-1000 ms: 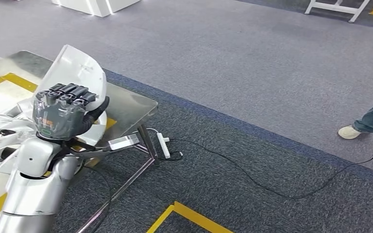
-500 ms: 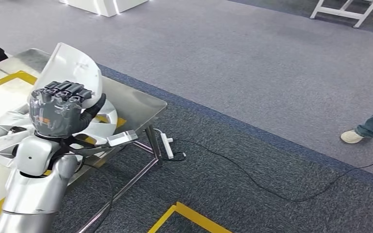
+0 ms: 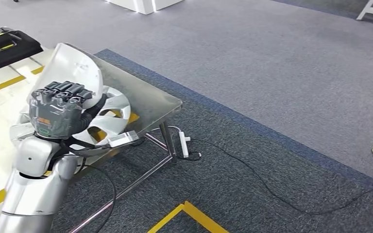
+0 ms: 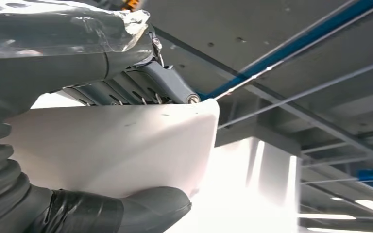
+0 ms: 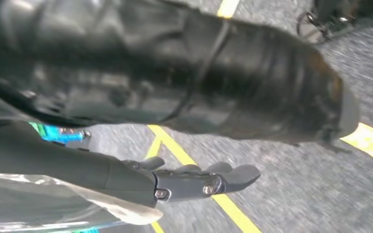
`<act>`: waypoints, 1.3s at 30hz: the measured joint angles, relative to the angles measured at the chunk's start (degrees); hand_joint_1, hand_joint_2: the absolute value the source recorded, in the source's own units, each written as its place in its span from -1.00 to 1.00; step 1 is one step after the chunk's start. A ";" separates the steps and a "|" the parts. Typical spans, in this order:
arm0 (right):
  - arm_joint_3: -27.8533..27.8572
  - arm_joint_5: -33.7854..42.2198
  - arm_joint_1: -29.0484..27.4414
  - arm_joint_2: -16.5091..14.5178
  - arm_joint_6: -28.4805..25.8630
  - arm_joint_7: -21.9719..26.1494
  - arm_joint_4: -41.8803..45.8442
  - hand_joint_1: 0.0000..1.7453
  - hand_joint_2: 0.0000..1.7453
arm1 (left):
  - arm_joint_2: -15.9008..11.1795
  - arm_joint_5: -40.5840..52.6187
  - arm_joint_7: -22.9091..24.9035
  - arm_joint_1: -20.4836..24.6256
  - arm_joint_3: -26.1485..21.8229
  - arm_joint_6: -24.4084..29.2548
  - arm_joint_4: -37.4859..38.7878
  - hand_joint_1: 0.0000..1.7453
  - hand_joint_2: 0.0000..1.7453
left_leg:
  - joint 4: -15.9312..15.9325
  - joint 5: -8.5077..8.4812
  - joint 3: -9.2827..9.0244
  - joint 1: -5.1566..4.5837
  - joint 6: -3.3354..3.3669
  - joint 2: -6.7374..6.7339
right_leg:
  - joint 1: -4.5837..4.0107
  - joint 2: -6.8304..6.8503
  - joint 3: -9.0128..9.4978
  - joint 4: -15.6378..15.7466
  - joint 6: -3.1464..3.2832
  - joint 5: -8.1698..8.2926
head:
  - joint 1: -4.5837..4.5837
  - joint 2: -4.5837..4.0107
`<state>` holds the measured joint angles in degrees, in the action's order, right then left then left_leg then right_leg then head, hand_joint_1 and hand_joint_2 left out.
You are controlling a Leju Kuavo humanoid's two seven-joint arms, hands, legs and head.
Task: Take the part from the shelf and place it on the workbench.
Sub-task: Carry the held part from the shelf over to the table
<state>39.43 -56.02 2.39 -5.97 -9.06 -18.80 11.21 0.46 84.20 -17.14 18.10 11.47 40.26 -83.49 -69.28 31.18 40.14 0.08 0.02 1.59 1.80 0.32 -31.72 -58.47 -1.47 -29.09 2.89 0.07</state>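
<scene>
1. Left hand is seen raised over the near part of the workbench, its dark fingers folded over the rim of the white part and the thumb pressed on the opposite face, so the part is clamped.
2. In the left wrist view the same white part is shown pinched between the fingers and the thumb.
3. The part is held upright and slightly tilted, above the workbench's steel top and clear of it.
4. A silver wheel cover is seen lying on the workbench beneath the hand, close to its near edge.
5. A black case is set towards the far left corner.
6. The right hand is seen over grey carpet with yellow lines, its fingers extended and nothing gripped.
7. A white power strip lies on the floor by the workbench leg.
</scene>
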 joint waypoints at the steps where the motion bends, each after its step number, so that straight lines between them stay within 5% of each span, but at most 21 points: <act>1: 0.00 0.00 -0.04 0.02 -0.04 0.00 0.00 -1.00 -1.00 | 0.00 -0.01 0.02 -0.09 0.04 0.00 0.01 1.00 1.00 | -3.57 1.22 1.74 0.16 -0.18 -0.61 | -0.09 0.79 0.08 0.00 0.12 -0.12 | 0.00 0.00; 3: 0.00 0.01 -0.06 0.03 -0.05 -0.01 0.00 -1.00 -1.00 | -0.04 -0.01 0.05 -0.29 0.12 0.00 0.04 1.00 1.00 | -5.59 0.60 2.83 0.35 -0.33 -0.98 | -0.17 2.36 0.38 -0.01 0.19 -0.42 | 0.02 0.00; 5: 0.00 0.02 -0.02 0.02 -0.05 -0.02 0.00 -1.00 -1.00 | -0.12 -0.01 0.09 -0.31 0.17 0.00 0.06 1.00 1.00 | 0.56 -3.49 -0.03 0.31 -0.04 -2.12 | -0.18 3.76 0.99 -0.01 -0.05 -0.89 | 0.04 0.00; 7: 0.00 0.06 -0.01 0.01 -0.01 -0.02 0.00 -1.00 -1.00 | -0.15 -0.03 0.25 -0.11 0.28 0.00 0.07 1.00 1.00 | 7.18 -5.71 -3.29 -0.36 0.60 -4.63 | -0.41 4.97 1.51 -0.03 -0.66 -1.42 | 0.04 0.00; 9: 0.01 0.11 0.08 0.01 0.07 -0.02 0.00 -1.00 -1.00 | -0.16 -0.13 0.46 0.05 0.51 0.00 0.10 1.00 1.00 | 9.31 -5.28 -4.19 -1.02 1.21 -5.46 | -0.69 6.30 1.76 0.05 -1.35 -1.73 | -0.02 0.01; 11: 0.01 0.11 0.41 0.01 0.11 -0.07 0.01 -1.00 -1.00 | -0.29 -0.22 0.62 0.03 0.63 0.00 0.12 1.00 1.00 | 9.93 -5.24 -4.32 -0.92 1.76 -4.08 | -0.64 7.21 2.15 0.21 -1.96 -2.09 | -0.04 0.02; 13: 0.01 0.09 0.63 0.02 0.15 -0.15 0.02 -1.00 -1.00 | -0.38 -0.25 0.77 0.22 0.66 0.02 0.15 1.00 1.00 | 10.44 -5.43 -4.72 -0.53 2.36 -2.74 | -0.49 4.69 1.31 -1.99 -2.36 -3.72 | -0.15 0.01; 15: -0.01 0.09 0.54 0.01 0.25 -0.22 0.01 -1.00 -1.00 | -0.27 -0.23 0.97 0.42 0.76 0.02 0.22 1.00 1.00 | 10.58 -5.49 -4.85 -0.36 2.81 -1.35 | -0.44 1.02 -2.40 -9.03 -2.42 -6.82 | -0.42 0.01; 17: -0.02 0.08 0.29 0.02 0.32 -0.32 0.00 -1.00 -1.00 | -0.18 -0.21 1.21 0.29 0.86 0.00 0.39 1.00 1.00 | 10.55 -5.47 -4.85 -0.47 3.00 0.32 | -0.56 -0.11 -6.54 -15.70 -2.36 -8.40 | -0.55 0.01; 18: 0.01 0.07 0.17 0.02 0.32 -0.37 0.00 -1.00 -1.00 | -0.17 -0.19 1.33 0.21 0.89 0.00 0.49 1.00 1.00 | 10.52 -5.46 -4.87 -0.52 3.02 1.20 | -0.64 -0.26 -7.47 -16.30 -2.27 -7.56 | -0.55 0.01; 20: 0.04 0.03 0.09 0.03 0.34 -0.39 0.00 -1.00 -1.00 | -0.17 -0.17 1.45 0.15 0.90 0.00 0.61 1.00 1.00 | 10.42 -5.42 -4.97 -0.51 2.97 2.91 | -0.69 -1.08 -6.09 -10.90 -1.96 -3.00 | -0.55 0.00; 22: 0.03 0.02 0.14 0.02 0.39 -0.36 0.00 -1.00 -1.00 | -0.16 -0.15 1.49 0.23 0.91 -0.01 0.66 1.00 1.00 | 10.11 -5.34 -4.77 -0.50 2.62 4.39 | -0.40 -3.76 -3.11 -3.64 -1.57 0.18 | -0.50 0.00; 24: 0.02 0.02 0.16 0.01 0.42 -0.31 0.00 -1.00 -1.00 | -0.15 -0.12 1.49 0.26 0.91 -0.01 0.73 1.00 1.00 | 9.96 -5.53 -4.26 -0.31 1.89 5.72 | -0.33 -5.26 -1.65 -0.86 -1.17 0.31 | -0.46 0.01; 26: 0.03 0.01 0.19 -0.07 0.43 -0.33 0.00 -1.00 -1.00 | -0.25 -0.08 1.53 0.14 0.90 -0.01 0.79 1.00 1.00 | 10.06 -5.80 -3.89 -0.06 1.15 6.89 | -0.36 -4.00 -1.24 -0.42 -0.65 0.47 | -0.50 0.02; 28: 0.05 -0.02 0.23 -0.07 0.41 -0.37 0.03 -1.00 -1.00 | -0.44 -0.08 1.75 0.19 0.92 0.00 0.84 1.00 1.00 | 8.36 -4.62 -3.03 -0.22 0.54 4.86 | -0.15 -2.45 -0.81 0.10 0.05 0.67 | -0.02 0.01; 30: 0.07 -0.04 0.16 0.01 0.39 -0.35 0.07 -1.00 -1.00 | -0.53 -0.10 2.01 0.36 0.98 0.01 0.92 1.00 1.00 | 2.49 -1.52 -0.37 -0.21 -0.10 0.91 | -0.16 -0.85 -0.46 0.38 0.52 0.62 | 0.60 0.02; 32: 0.07 -0.04 0.04 0.01 0.39 -0.35 0.07 -1.00 -1.00 | -0.54 -0.09 2.19 0.25 1.05 -0.01 1.11 1.00 1.00 | -4.20 0.97 2.77 0.20 -0.61 -0.75 | -0.26 0.89 -0.32 0.37 0.60 0.41 | 0.73 0.02; 33: 0.07 -0.04 0.02 0.01 0.39 -0.35 0.07 -1.00 -1.00 | -0.55 -0.08 2.28 0.15 1.08 -0.02 1.23 1.00 1.00 | -5.30 0.86 3.27 0.36 -0.76 -1.00 | -0.27 1.77 -0.23 0.36 0.56 0.29 | 0.75 0.02; 35: 0.07 -0.05 0.05 0.01 0.42 -0.32 0.07 -1.00 -1.00 | -0.60 0.01 2.46 0.12 1.13 -0.02 1.39 1.00 1.00 | -0.93 -2.24 0.95 0.48 -0.75 -1.72 | -0.26 3.31 0.12 0.36 0.35 0.02 | 0.76 0.02; 37: 0.08 -0.07 0.09 0.01 0.45 -0.26 0.07 -1.00 -1.00 | -0.64 0.14 2.61 0.29 1.18 -0.02 1.42 1.00 1.00 | 6.77 -5.04 -3.07 -0.02 -0.30 -4.15 | -0.42 4.66 0.58 0.34 -0.12 -0.37 | 0.79 0.01; 39: 0.08 -0.14 0.17 0.01 0.50 -0.12 0.07 -1.00 -1.00 | -0.66 0.25 2.95 0.43 1.31 -0.02 1.44 1.00 1.00 | 10.24 -5.35 -4.72 -0.65 0.40 -5.54 | -0.70 5.92 0.89 0.44 -0.80 -0.71 | 0.73 0.01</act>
<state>39.51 -56.16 2.56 -5.97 -8.56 -18.92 11.28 -0.20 84.45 -14.19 18.53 12.78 40.24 -82.05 -59.05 25.83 35.42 -0.56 0.42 -3.96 1.10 6.24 -30.83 -58.03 -2.27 -29.79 3.61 0.07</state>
